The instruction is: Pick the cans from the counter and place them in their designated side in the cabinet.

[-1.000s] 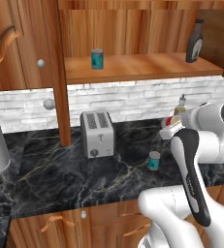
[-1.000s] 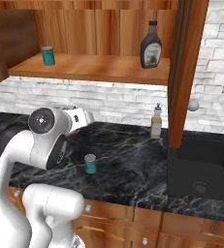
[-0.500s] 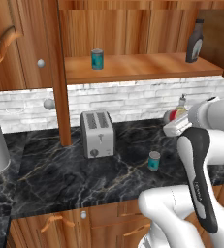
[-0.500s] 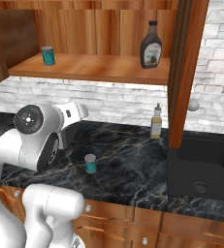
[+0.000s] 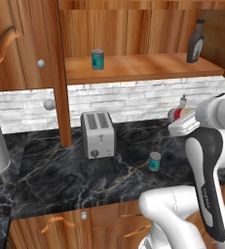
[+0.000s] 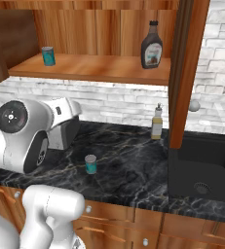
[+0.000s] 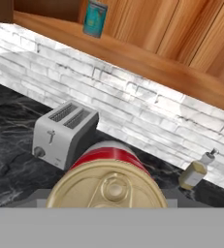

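Right of the left base view, fingers [image 5: 178,116] pinch the red can [image 5: 176,115], lifted off the counter [image 5: 60,180]. Teal can [image 5: 155,161] sits centre-right below. Risk: clipping the shelf [image 5: 143,68] edge could knock the can loose.

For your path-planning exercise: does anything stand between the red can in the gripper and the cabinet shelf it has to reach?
Nothing visible blocks it. The red can is held above the counter; the cabinet is open and its shelf is bare between the teal can and the dark bottle.
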